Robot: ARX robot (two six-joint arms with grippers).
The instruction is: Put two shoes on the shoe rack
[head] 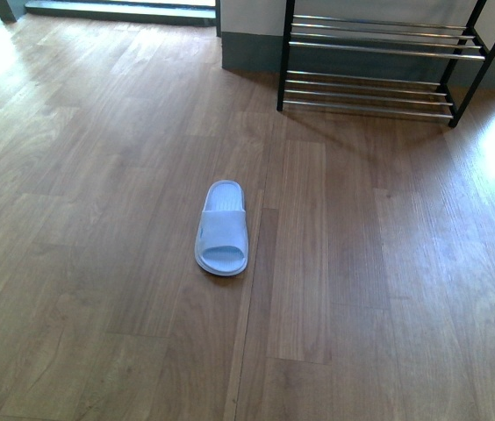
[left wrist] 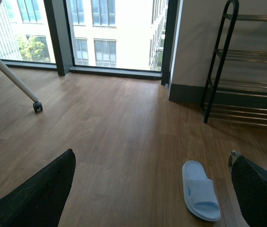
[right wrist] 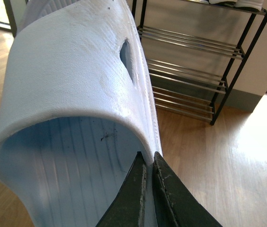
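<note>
pale blue foamy slide sandal (head: 222, 230) lying flat on the wood-plank floor (head: 81, 158), black metal shoe rack (head: 375, 46) with skinny chrome bars at its 1 o'clock, matching second sandal (right wrist: 72, 80) pinched by its edge in the right gripper (right wrist: 148, 163), left gripper (left wrist: 151, 156) held about level, fingers spread wide

Pale-blue slipper (head: 222, 230) flat on floor, well apart from rack (head: 379, 46); 2nd slipper (right wrist: 76, 94) pinched in R claw (right wrist: 147, 158).

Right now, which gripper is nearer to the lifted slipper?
Right. The right gripper is shut on the lifted slipper; the left gripper is open, apart from it, facing the other slipper on the floor.
</note>
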